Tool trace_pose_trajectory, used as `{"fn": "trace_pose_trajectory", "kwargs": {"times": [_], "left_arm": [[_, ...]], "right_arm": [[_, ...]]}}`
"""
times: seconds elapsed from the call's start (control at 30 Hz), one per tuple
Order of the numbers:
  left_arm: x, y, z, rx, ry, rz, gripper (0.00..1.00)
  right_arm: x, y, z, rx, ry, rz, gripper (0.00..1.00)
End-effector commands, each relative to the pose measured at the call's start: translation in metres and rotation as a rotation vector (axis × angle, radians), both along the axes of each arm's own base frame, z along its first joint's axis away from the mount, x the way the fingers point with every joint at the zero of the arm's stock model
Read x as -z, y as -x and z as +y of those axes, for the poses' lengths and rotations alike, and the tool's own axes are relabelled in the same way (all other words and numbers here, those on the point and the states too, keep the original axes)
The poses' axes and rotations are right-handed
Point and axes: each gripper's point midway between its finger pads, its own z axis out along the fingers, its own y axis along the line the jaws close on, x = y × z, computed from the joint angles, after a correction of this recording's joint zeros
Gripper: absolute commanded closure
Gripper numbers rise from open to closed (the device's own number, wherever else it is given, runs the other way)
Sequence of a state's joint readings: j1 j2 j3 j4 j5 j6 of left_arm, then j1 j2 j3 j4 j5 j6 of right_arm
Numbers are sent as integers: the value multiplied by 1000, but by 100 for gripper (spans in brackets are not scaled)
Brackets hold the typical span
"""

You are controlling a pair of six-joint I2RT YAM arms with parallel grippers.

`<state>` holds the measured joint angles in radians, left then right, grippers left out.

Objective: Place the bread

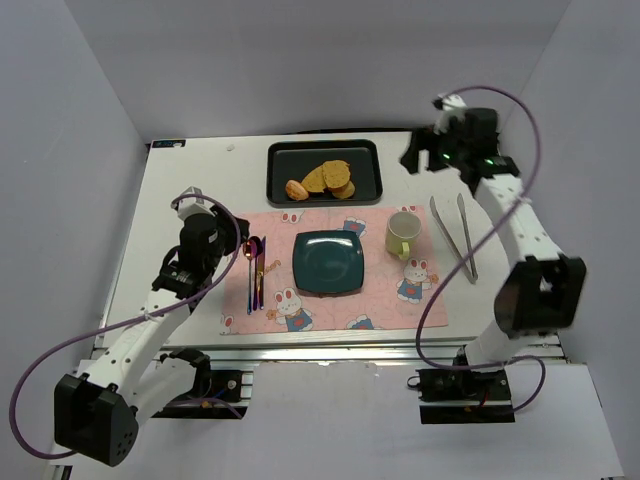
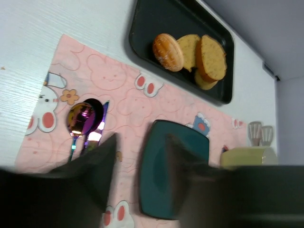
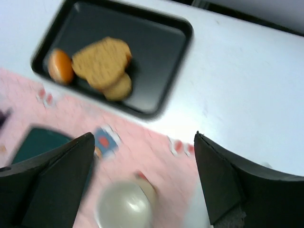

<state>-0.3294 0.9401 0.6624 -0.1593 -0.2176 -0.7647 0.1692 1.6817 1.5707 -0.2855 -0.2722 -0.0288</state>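
The bread lies in a black tray (image 1: pixel 370 180) at the back of the table: a round bun (image 1: pixel 297 189) and a few brown slices (image 1: pixel 328 177), also seen as the bun (image 2: pixel 167 52) and slices (image 2: pixel 211 57) in the left wrist view and the slices (image 3: pixel 102 62) in the right wrist view. A dark teal square plate (image 1: pixel 328 262) sits empty on the pink placemat (image 1: pixel 380 300). My left gripper (image 1: pixel 212 228) (image 2: pixel 141 137) hovers open over the mat's left part, holding nothing. My right gripper (image 1: pixel 415 152) (image 3: pixel 144 137) hangs wide open, empty, right of the tray.
A pale green cup (image 1: pixel 402 233) stands right of the plate. Metal tongs (image 1: pixel 455 235) lie on the table at the right. A spoon and knife (image 1: pixel 255 272) lie on the mat left of the plate. White walls close in on both sides.
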Motion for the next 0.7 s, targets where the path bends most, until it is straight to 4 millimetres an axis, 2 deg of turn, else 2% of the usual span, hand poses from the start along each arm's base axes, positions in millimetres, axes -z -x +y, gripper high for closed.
{"fn": "trace_pose_trajectory", "kwargs": {"times": [0.0, 0.03, 0.07, 0.1, 0.13, 0.17, 0.2, 0.23, 0.27, 0.3, 0.33, 0.37, 0.4, 0.43, 0.5, 0.53, 0.6, 0.67], "left_arm": [[-16, -1, -1, 14, 8, -70, 59], [-15, -1, 0, 13, 8, -73, 94], [-12, 0, -1, 17, 9, -71, 100], [-14, 0, -2, 23, 16, -84, 100], [-13, 0, -3, 30, 18, -89, 100], [-9, 1, -4, 37, 23, -88, 100], [-10, 1, -7, 50, 29, -96, 100], [-9, 0, -8, 53, 30, -94, 100], [-6, 0, -9, 59, 28, -83, 78], [-4, 1, -10, 66, 27, -78, 56], [0, 2, -11, 69, 29, -75, 44], [4, 2, -11, 72, 31, -74, 40], [7, 4, -11, 74, 34, -68, 39], [8, 3, -13, 78, 43, -78, 39], [15, 3, -15, 88, 46, -65, 39], [16, 3, -15, 87, 44, -64, 39], [17, 3, -12, 77, 37, -62, 39], [17, 5, -9, 64, 36, -65, 39]], "right_arm": [[16, 42, -73, -48, 33, 3, 12], [37, 72, -71, -220, 40, 14, 24], [40, 80, -82, -223, 32, 8, 34], [40, 88, -105, -173, 36, 5, 49], [52, 98, -115, -168, 54, 38, 65], [68, 110, -122, -161, 63, 85, 92], [75, 118, -132, -140, 85, 106, 93], [86, 124, -141, -110, 126, 142, 90], [101, 137, -143, -100, 151, 180, 70], [122, 143, -155, -19, 184, 231, 38], [130, 146, -167, 68, 227, 232, 12], [144, 147, -177, 127, 267, 243, 10], [147, 143, -190, 212, 305, 240, 11], [163, 147, -196, 247, 340, 284, 11], [188, 136, -207, 327, 353, 351, 11], [202, 131, -204, 314, 343, 393, 10], [213, 119, -201, 262, 348, 411, 16], [226, 117, -193, 209, 328, 442, 20]]}}
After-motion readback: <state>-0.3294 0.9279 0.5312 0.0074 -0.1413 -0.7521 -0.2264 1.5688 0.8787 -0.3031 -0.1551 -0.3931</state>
